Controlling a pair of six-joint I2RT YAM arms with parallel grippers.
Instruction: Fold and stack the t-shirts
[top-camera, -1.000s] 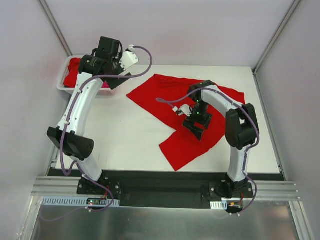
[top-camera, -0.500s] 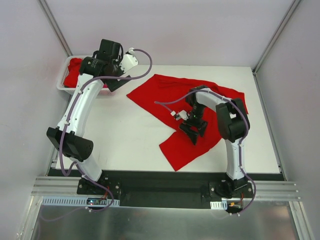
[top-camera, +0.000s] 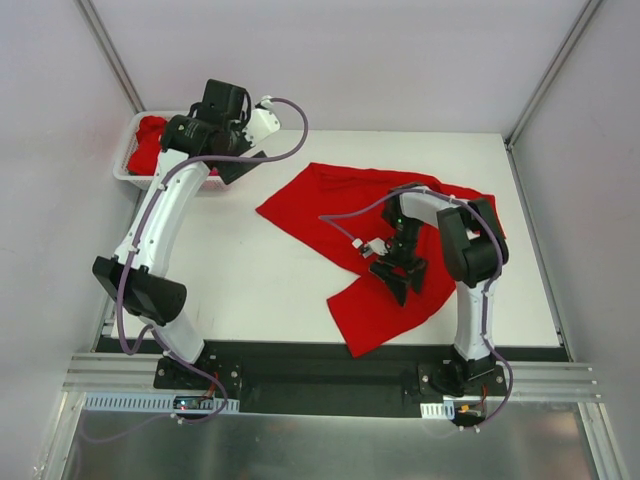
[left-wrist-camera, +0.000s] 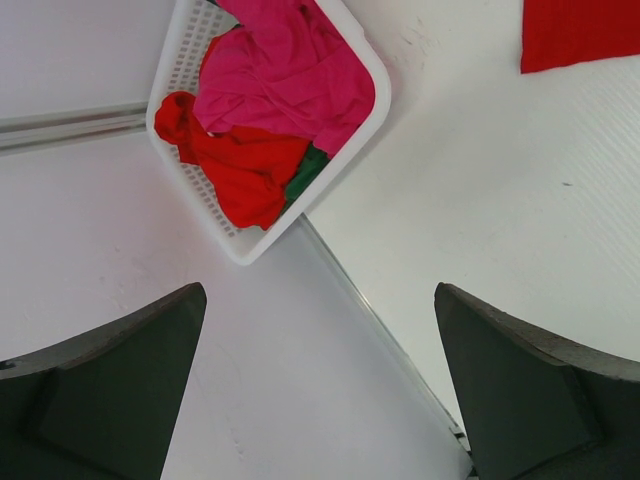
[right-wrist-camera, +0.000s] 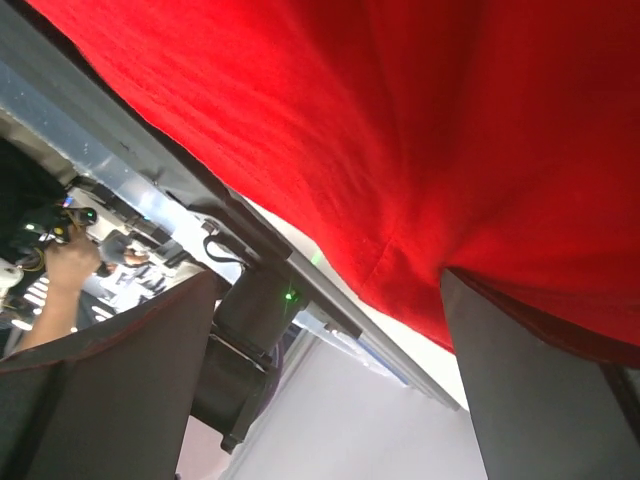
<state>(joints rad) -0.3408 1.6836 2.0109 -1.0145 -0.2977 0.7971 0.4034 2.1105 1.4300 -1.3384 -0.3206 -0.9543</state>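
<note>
The red t-shirt (top-camera: 320, 195) we are working on lies open on the table (top-camera: 250, 280). Its nearest corner is close to the white basket (left-wrist-camera: 232, 240), and the rest runs away from the basket toward the far side of the table. It is not flat. It sits skewed, and the part furthest from the basket is bunched and looks doubled over.

Three more t-shirts wait crumpled inside the basket: a magenta-pink one (left-wrist-camera: 290, 75), a red one (left-wrist-camera: 240, 170) and a sliver of dark green (left-wrist-camera: 305, 175).

The right gripper (top-camera: 403, 283) is low over the front middle part of the shirt. Its jaws are wide apart and clamp nothing. In the wrist view red cloth lies against one finger, but we cannot tell whether it presses on it.

The left gripper (left-wrist-camera: 318, 300) hangs above the table just beside the basket, jaws equally apart and empty.

We judge the step to be spreading the shirt before any fold. To do it well, we should close on a single layer at the hem or a corner, not on the bunch. We should then draw it away from the basket, low along the table, while the left gripper pins the corner nearest the basket so the whole shirt does not slide.
</note>
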